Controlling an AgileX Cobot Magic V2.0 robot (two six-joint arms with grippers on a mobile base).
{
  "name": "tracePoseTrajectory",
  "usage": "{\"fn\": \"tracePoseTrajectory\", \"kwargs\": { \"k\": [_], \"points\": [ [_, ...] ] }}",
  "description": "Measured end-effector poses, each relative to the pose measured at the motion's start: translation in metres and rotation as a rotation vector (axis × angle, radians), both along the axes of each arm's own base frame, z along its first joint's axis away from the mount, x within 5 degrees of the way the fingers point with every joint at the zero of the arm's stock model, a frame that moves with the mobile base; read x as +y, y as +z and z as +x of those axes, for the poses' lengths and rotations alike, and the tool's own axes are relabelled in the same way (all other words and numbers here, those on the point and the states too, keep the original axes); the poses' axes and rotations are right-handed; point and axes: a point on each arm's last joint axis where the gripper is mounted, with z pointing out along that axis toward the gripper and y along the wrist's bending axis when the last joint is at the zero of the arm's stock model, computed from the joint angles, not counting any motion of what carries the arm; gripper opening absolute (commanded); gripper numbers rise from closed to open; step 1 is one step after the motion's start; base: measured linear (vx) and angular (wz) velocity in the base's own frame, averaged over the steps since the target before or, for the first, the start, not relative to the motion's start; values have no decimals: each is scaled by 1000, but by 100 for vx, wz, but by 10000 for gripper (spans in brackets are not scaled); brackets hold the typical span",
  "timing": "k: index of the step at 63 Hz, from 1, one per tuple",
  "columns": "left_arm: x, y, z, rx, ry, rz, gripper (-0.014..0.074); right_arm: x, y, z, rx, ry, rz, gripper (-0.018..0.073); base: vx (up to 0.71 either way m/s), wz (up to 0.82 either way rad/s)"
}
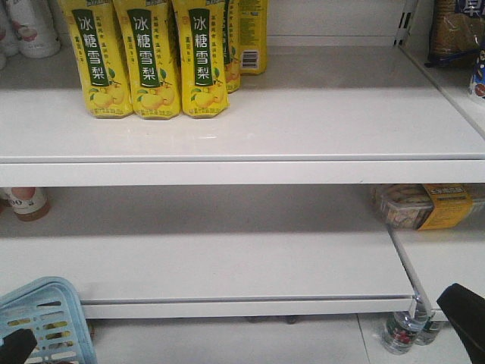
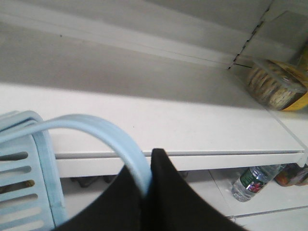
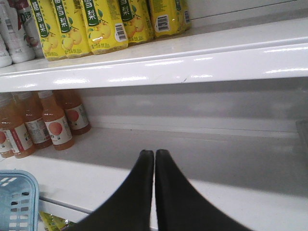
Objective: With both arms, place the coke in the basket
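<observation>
At the shelf front: a white two-tier store shelf (image 1: pixel 242 144) faced the robot, with yellow pear drink bottles (image 1: pixel 144 61) standing upright at the upper left.

Coke: no red bottle showed in any of the three views; its place and the direction of its long axis could not be told.

Basket: the light blue basket (image 1: pixel 45 318) sat low at the left corner of the front view, below the lower shelf board. Something yellow showed through its slots; a bit of dark red was visible inside.

Left gripper: the left gripper (image 2: pixel 147 185) was clamped on the basket handle (image 2: pixel 91 127), the pale blue loop arching up from the basket (image 2: pixel 29 183) and pinched between the two black fingers.

Right gripper: the right gripper (image 3: pixel 154 155) had its fingers pressed together with nothing between them, pointing at the bare lower shelf, with orange juice bottles (image 3: pixel 43 125) off to its left.

Key relation: the basket lay to the left of the right gripper, its corner (image 3: pixel 17 199) just inside that wrist view. The free right arm looked the likelier one to fetch the bottle, but with the coke out of sight, which way it lay from those jaws could not be judged.

Other items: a clear snack tub (image 1: pixel 413 205) lay on the lower shelf at right; water bottles (image 1: pixel 402 330) stood on the floor beneath.
</observation>
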Motion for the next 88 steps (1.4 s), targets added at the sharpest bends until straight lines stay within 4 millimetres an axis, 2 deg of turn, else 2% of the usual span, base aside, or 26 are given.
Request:
{"fn": "tracePoseTrajectory", "kwargs": {
  "k": [13, 58, 88],
  "points": [
    [3, 4, -6, -88, -6, 62, -6, 0, 0, 0, 0, 0, 0, -5, 0, 0],
    [29, 8, -14, -199, 355, 167, -6, 0, 0, 0, 0, 0, 0, -5, 0, 0],
    [30, 8, -14, -196, 375, 165, -6, 0, 0, 0, 0, 0, 0, -5, 0, 0]
  ]
}}
